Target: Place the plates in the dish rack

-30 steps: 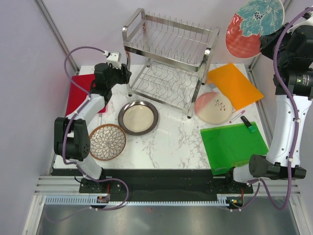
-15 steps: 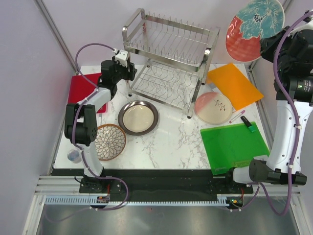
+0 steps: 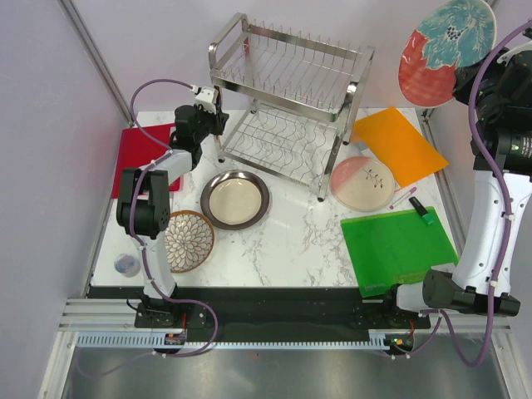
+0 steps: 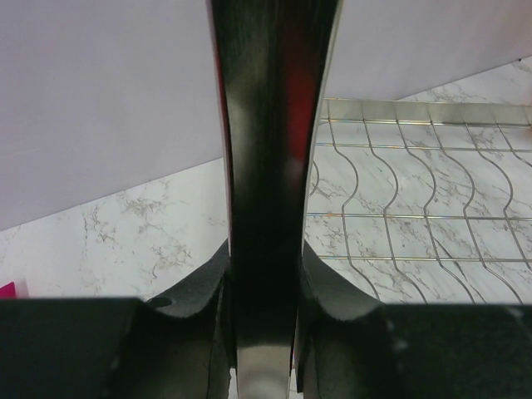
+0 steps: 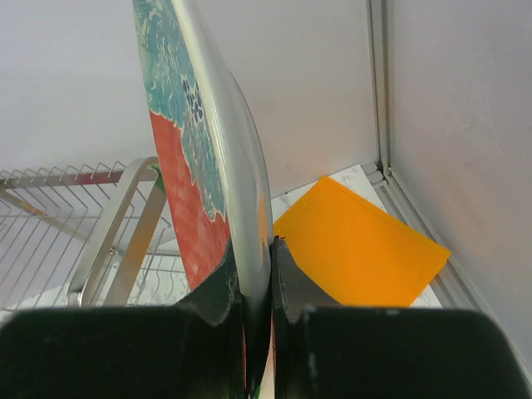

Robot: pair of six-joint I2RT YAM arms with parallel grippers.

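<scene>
Reflections blur the upright chrome post that fills the left wrist view. The left gripper (image 4: 263,287) is clamped on it, and it is the left front leg of the tall two-tier chrome wire dish rack (image 3: 287,91). The left arm hides part of the flat red board (image 3: 133,154) and the near rim of the brown plate with white petals (image 3: 187,243). High at the far right, the right gripper (image 5: 253,278) pinches the red plate with a teal flower (image 3: 440,51), whose top is cut off in the wrist view. The silvery metal plate (image 3: 235,199) and the pink-and-cream plate (image 3: 363,183) lie flat on the white marble table (image 3: 291,241), between pale lilac walls (image 3: 50,125).
</scene>
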